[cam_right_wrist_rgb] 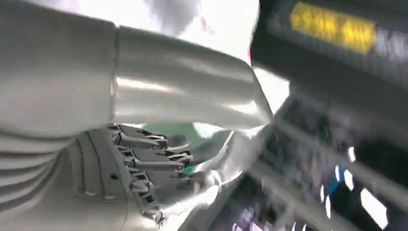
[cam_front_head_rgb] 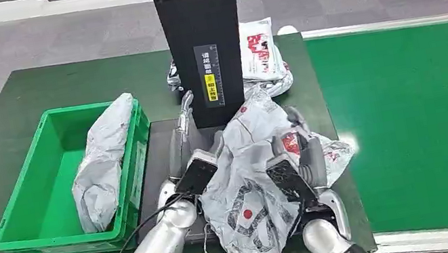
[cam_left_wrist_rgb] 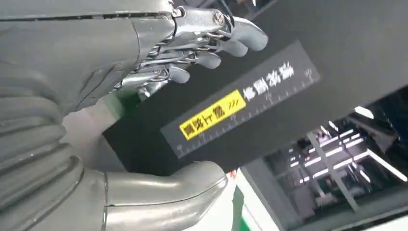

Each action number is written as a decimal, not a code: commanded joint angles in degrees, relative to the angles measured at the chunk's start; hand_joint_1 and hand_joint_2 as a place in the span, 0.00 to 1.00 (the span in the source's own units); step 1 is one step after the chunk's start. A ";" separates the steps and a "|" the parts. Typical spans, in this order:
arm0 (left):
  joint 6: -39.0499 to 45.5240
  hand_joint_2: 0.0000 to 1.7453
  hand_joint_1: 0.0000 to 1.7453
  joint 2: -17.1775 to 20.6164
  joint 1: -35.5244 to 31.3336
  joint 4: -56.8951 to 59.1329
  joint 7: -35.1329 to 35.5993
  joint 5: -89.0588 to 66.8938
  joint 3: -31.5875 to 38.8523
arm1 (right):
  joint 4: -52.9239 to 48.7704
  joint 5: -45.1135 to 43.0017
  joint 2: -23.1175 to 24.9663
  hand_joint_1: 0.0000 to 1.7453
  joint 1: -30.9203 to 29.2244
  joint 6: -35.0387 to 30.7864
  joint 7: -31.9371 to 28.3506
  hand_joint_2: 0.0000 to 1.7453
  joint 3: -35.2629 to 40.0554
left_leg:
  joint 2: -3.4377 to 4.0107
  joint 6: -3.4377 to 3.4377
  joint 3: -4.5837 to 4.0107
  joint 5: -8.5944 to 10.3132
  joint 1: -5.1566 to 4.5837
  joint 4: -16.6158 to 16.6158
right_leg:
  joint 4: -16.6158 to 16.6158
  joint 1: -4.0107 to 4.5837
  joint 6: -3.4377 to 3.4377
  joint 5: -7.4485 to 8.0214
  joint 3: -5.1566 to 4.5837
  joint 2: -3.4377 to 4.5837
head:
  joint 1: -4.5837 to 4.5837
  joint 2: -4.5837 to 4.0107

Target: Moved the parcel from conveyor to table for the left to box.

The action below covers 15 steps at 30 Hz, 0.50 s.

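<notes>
A crumpled grey parcel (cam_front_head_rgb: pixel 254 176) with red and black print is seen in the head view lying on the green table (cam_front_head_rgb: pixel 0 157), at about six o'clock from the black upright column (cam_front_head_rgb: pixel 201 41) and just in front of its base. It is flanked by both robot hands. The left hand (cam_front_head_rgb: pixel 185 150) is placed at the parcel's nine o'clock side, fingers extended toward the column; in the left wrist view its fingers (cam_left_wrist_rgb: pixel 211 45) are shown spread apart and slightly curled with nothing between them, so the hand is released. The right hand (cam_front_head_rgb: pixel 304 151) is set against the parcel's three o'clock side, with grey plastic bunched around it; in the right wrist view its fingers (cam_right_wrist_rgb: pixel 154 163) are curled against pale material, but the picture is blurred and whether the parcel is actually grasped cannot be told.

A green crate (cam_front_head_rgb: pixel 47 197) is placed at nine o'clock from the parcel, and a long grey bag (cam_front_head_rgb: pixel 104 164) is leaned inside it against its right wall. Further white and red bags (cam_front_head_rgb: pixel 261 55) are piled at twelve to one o'clock, beside the column. The green conveyor (cam_front_head_rgb: pixel 426 120) is seen at three o'clock, beside the table.
</notes>
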 commanded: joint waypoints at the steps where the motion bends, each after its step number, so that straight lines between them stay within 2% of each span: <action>1: -6.04 1.00 0.00 0.12 -2.96 9.77 3.09 -3.05 -9.25 | -3.19 -4.88 -0.76 0.00 2.11 -5.57 -2.89 0.00 -9.71 | -0.25 0.03 0.04 0.09 -0.02 -0.09 | -0.10 -0.02 0.00 0.03 0.12 -0.16 | 0.02 0.00; 7: -6.83 1.00 0.00 0.25 -3.25 10.15 3.29 -3.44 -9.77 | -3.46 -5.63 -0.39 0.00 2.21 -6.02 -3.24 0.00 -9.99 | -0.07 0.01 0.03 0.05 -0.03 -0.05 | -0.06 0.00 0.00 0.04 0.05 0.00 | 0.02 0.00; 11: -11.31 1.00 0.00 -2.59 -5.40 17.37 8.59 -8.59 -14.45 | -8.00 -16.27 3.51 0.00 2.26 -8.32 -13.88 0.00 -18.12 | -0.17 0.00 -0.04 0.05 -0.07 0.01 | 0.00 0.01 0.00 0.01 -0.01 -0.10 | 0.00 0.00; 14: -16.88 1.00 0.00 -4.33 -7.17 25.53 16.18 -16.82 -21.38 | -11.15 -19.21 3.70 0.00 3.50 -8.32 -15.76 0.00 -19.90 | -0.37 0.04 0.02 0.10 -0.07 -0.05 | -0.11 0.00 0.02 0.02 0.14 -0.28 | 0.00 0.00; 15: -17.34 1.00 0.00 -4.55 -7.18 26.65 17.20 -17.87 -22.01 | -11.74 -19.33 3.37 0.00 3.96 -8.32 -15.51 0.00 -19.71 | -0.18 0.03 0.03 0.04 -0.08 0.00 | -0.04 -0.01 0.02 0.01 0.08 -0.13 | 0.00 0.00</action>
